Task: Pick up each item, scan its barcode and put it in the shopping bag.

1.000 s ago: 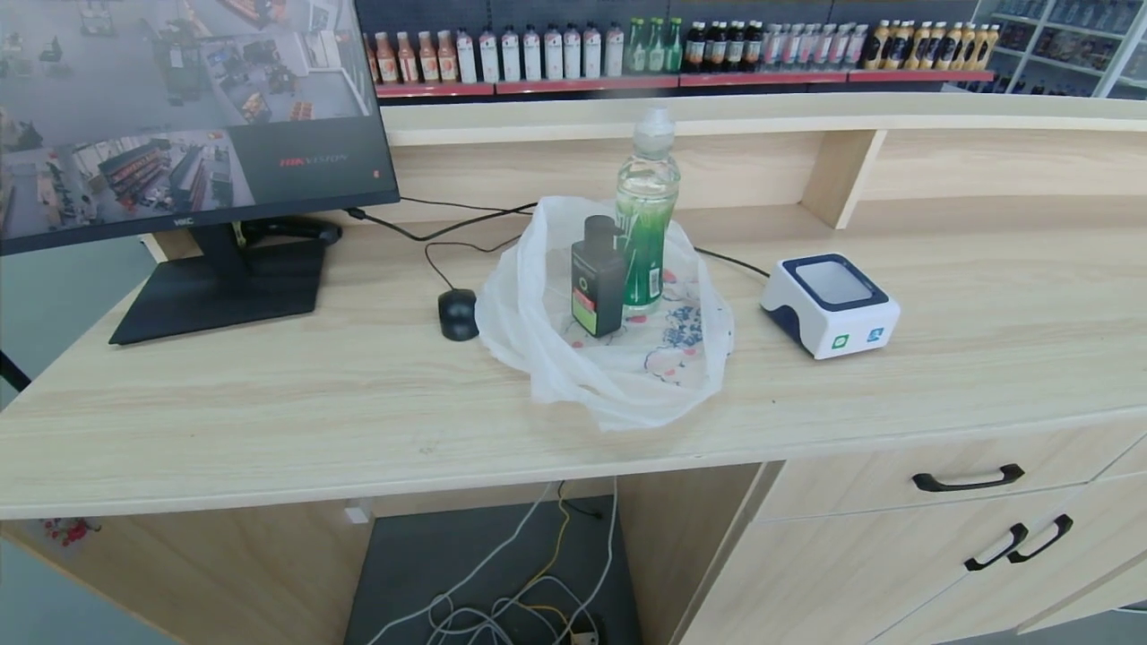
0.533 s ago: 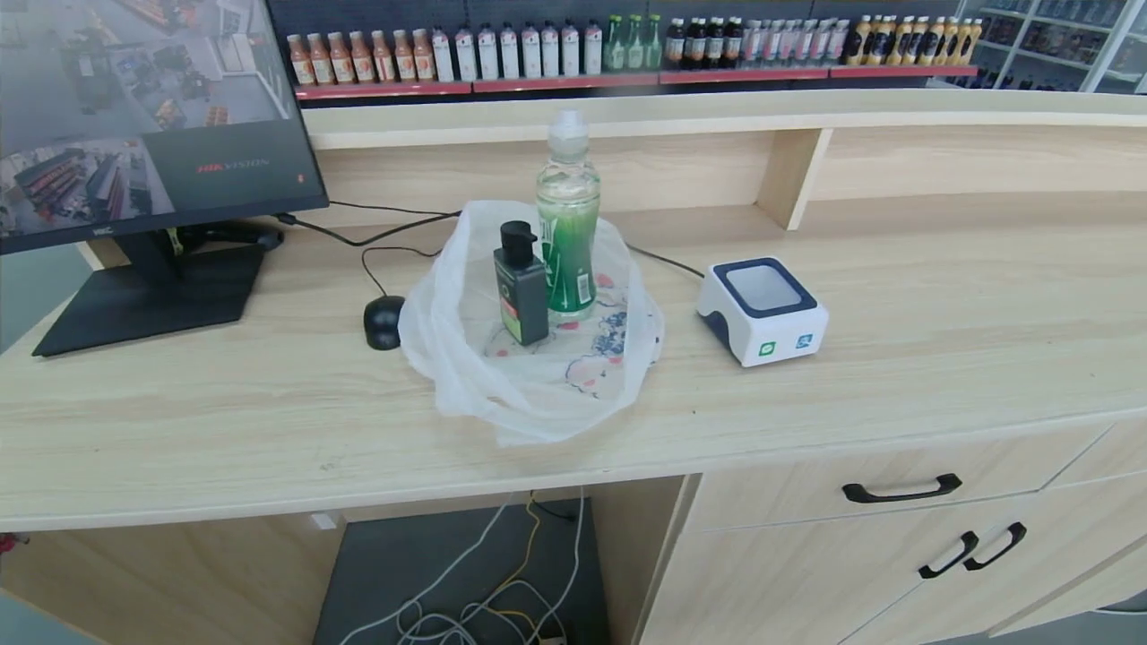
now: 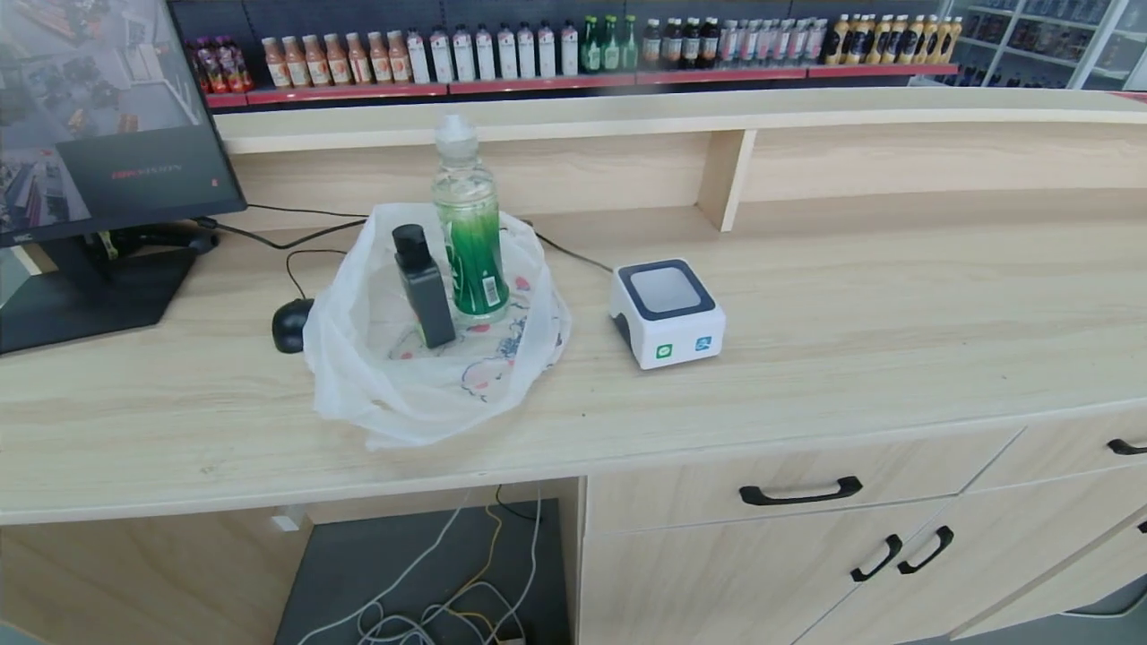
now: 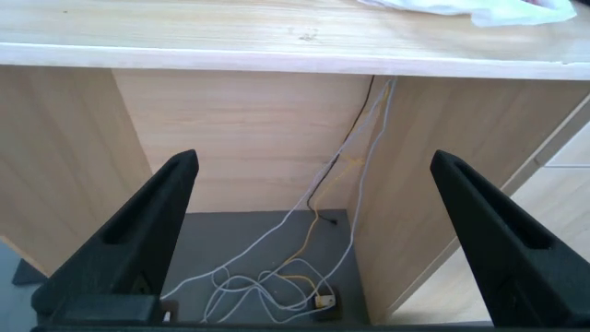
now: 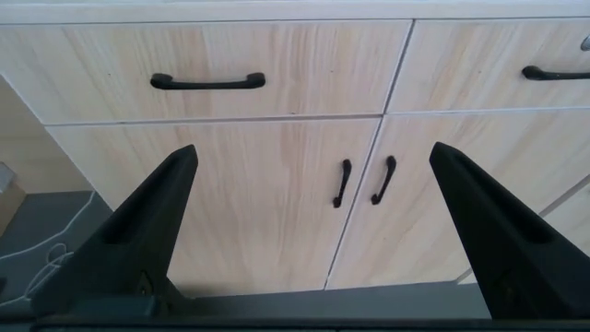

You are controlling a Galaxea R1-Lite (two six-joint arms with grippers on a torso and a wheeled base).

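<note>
A translucent white shopping bag (image 3: 421,385) lies spread open on the wooden counter (image 3: 896,305). Inside it stand a tall green drink bottle (image 3: 469,233) and, to its left, a dark pump bottle (image 3: 423,291). The white barcode scanner (image 3: 668,313) with a dark glass top sits to the right of the bag. My left gripper (image 4: 313,249) is open below the counter's front edge, facing the kneehole with its cables; the bag's rim (image 4: 479,9) shows above it. My right gripper (image 5: 313,249) is open and empty in front of the cabinet doors.
A monitor (image 3: 90,116) on a black stand is at the far left, with a black mouse (image 3: 290,324) beside the bag. Loose cables (image 3: 430,591) lie under the counter. Drawers with black handles (image 3: 800,493) fill the lower right. A raised shelf (image 3: 627,112) runs behind the counter.
The whole head view has shifted: everything slides left in the picture, so the camera has moved. Bag, bottles and scanner keep their places on the counter.
</note>
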